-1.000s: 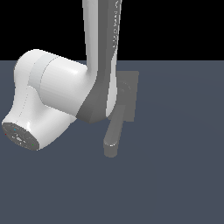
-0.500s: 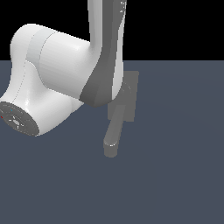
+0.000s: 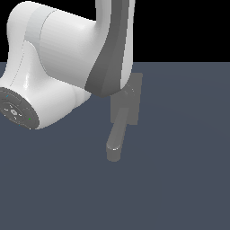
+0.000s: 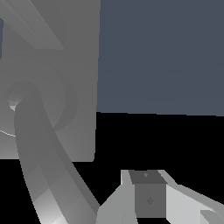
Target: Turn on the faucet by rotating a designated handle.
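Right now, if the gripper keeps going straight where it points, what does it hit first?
Probably the faucet: the wrist view looks at its back plate and spout, offset from the one visible finger. Depth unclear.

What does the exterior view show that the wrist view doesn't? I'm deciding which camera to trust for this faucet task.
Only the exterior view shows the arm's bulky white links, which cover part of the faucet, and the thick spout's free end over the floor. Only the wrist view shows part of the pincer, beside the faucet and not touching it, though whether it is open is unclear. Both share the grey back plate and spout. The thin handle is not clearly visible in either.
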Motion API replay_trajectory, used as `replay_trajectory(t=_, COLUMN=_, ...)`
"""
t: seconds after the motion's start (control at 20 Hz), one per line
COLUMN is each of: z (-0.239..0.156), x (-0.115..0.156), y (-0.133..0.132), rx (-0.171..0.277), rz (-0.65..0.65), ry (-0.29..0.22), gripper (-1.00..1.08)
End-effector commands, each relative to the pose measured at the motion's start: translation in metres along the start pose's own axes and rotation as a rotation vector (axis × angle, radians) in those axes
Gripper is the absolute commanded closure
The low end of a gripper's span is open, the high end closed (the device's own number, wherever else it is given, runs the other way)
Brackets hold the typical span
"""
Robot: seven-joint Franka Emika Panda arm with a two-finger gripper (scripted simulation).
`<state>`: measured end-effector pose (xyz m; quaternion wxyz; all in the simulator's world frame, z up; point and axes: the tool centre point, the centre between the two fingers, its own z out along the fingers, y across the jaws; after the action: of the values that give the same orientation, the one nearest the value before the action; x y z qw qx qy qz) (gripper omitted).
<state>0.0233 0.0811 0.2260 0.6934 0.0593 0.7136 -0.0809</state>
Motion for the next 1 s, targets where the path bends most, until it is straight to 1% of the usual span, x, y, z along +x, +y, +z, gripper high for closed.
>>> replay_trajectory(t=0.0, z=0.002, x=-0.011, y=-0.003, rx=-0.001, rz=0.001, ry=-0.013, gripper=1.08)
replay_trajectory(t=0.95, z=0.002, x=-0.061, y=-0.048, rx=-0.004, rz=0.005, ry=-0.025, gripper=1.08)
